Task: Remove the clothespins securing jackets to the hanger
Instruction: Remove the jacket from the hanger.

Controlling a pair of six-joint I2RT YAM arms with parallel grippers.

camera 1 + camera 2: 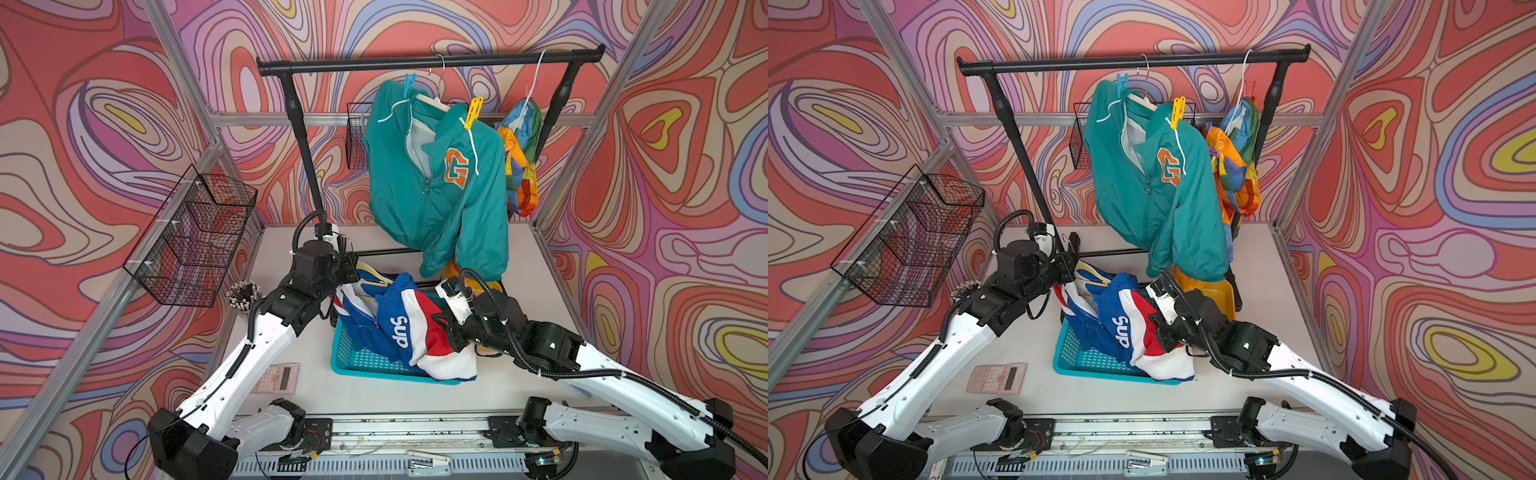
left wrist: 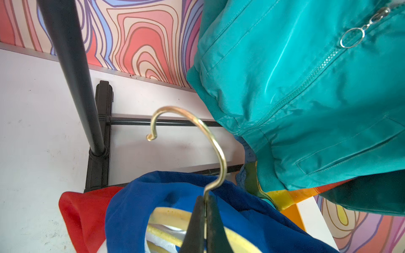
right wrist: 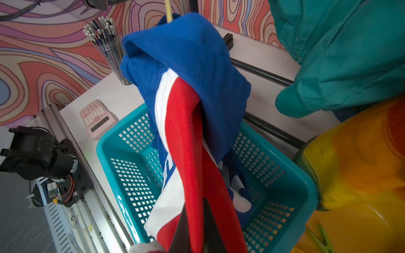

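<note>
We start with the black clothes rail [image 1: 353, 65], where the teal zip jacket with the orange G patch [image 1: 440, 199] hangs. Below it, the blue, red and white jacket [image 1: 399, 328] droops over the teal plastic basket [image 1: 365, 361]. The left hand [image 2: 205, 203] is clamped tight on the brass hanger hook [image 2: 220, 151]. The right hand [image 3: 195, 208] is pinched shut on the red panel. On the teal shoulders, the blue clothespin [image 1: 409, 85] stands near upright with its jaws down, and the yellow clothespin [image 1: 473, 112] leans, long axis also up-and-down.
</note>
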